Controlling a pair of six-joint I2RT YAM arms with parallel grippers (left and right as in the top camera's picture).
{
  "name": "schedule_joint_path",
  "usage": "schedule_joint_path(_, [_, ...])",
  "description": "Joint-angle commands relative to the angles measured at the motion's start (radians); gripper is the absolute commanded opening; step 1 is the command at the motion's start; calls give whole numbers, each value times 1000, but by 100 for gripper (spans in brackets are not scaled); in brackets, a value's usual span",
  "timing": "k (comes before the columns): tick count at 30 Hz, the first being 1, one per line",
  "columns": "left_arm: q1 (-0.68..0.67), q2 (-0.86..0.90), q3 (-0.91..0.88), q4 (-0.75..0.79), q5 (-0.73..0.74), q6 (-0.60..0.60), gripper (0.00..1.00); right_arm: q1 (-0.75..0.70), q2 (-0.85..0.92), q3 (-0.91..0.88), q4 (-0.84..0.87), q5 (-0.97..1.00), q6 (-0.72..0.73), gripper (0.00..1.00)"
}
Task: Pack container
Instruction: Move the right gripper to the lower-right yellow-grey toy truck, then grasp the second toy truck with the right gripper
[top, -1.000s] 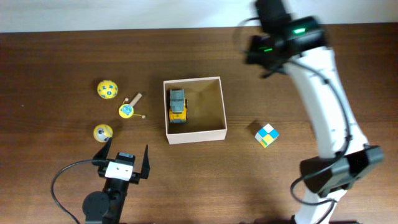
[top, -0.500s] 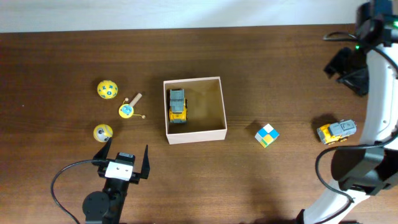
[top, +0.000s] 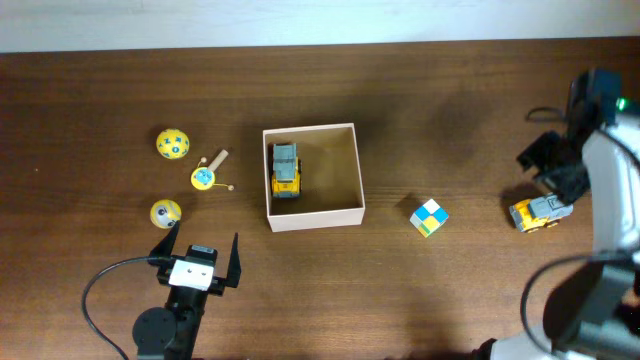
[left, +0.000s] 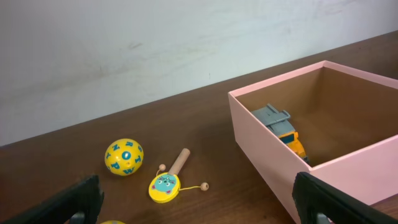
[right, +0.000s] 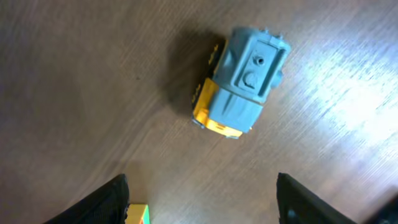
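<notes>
Dark wood counter (top: 90, 90) carries it all. Nearest the robot, the left pincer (top: 200, 245) stands wide open and empty. Just beyond it lie a yellow ball (top: 166, 212), a small drum rattle (top: 205, 177) and a second ball (top: 172, 143).

The container (top: 318, 214) sits at mid-counter, with one grey-and-yellow truck (top: 286, 170) lying against its left wall. Its thin pale walls look like light card, so it would likely slide or buckle if nudged. Loads are better lowered in from above.

To the right lies a chequered cube (top: 428, 216), then a second truck (right: 242, 81) loose on the wood. The right pincer (right: 202, 193) hangs over this truck, parted and holding nothing. The truck looks like hard, light plastic and may roll on its wheels. Pinching its flat flanks seems surest.
</notes>
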Motion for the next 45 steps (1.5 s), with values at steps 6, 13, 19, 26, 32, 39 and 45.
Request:
schedule_joint_path(6, [6, 0, -6, -1, -4, 15, 99, -67, -270, -387, 232, -9, 92, 70])
schedule_joint_path(13, [6, 0, -6, -1, -4, 15, 99, -184, -303, -560, 443, -115, 92, 70])
schedule_joint_path(19, [6, 0, -6, -1, -4, 15, 99, -198, -298, -599, 573, -125, 132, 70])
schedule_joint_path(26, [6, 0, -6, -1, -4, 15, 99, -198, -293, -599, 684, -114, 148, 71])
schedule_joint_path(32, [6, 0, -6, -1, -4, 15, 99, -198, -224, -599, 696, -88, 209, 73])
schedule_joint_path(39, [6, 0, -6, -1, -4, 15, 99, -198, -124, -599, 717, -90, 231, 75])
schedule_joint_path(45, [6, 0, -6, -1, -4, 15, 99, -198, -79, -599, 779, -89, 231, 75])
